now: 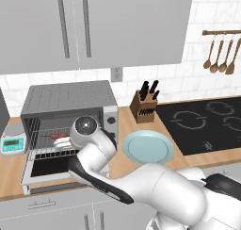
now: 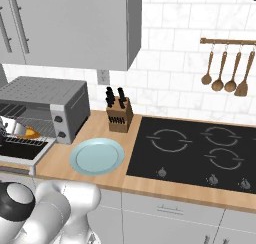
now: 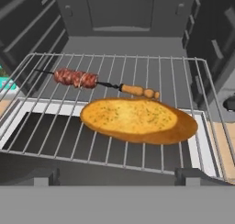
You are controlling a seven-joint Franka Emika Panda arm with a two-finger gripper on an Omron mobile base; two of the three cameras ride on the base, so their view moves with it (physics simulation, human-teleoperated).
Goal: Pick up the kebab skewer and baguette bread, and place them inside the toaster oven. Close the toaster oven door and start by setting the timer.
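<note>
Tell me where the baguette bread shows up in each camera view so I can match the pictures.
Left base view: I cannot make it out; the arm covers much of the toaster oven opening.
Right base view: baguette bread, an orange sliver at the far left edge, inside the oven.
Hand view: centre of the picture, on the wire rack, nearer the camera than the kebab skewer.
Shared landmark: the toaster oven.

Golden-orange baguette bread (image 3: 137,120), reddish-brown kebab skewer (image 3: 75,77), grey toaster oven (image 1: 70,101), light blue plate (image 1: 148,146)
</note>
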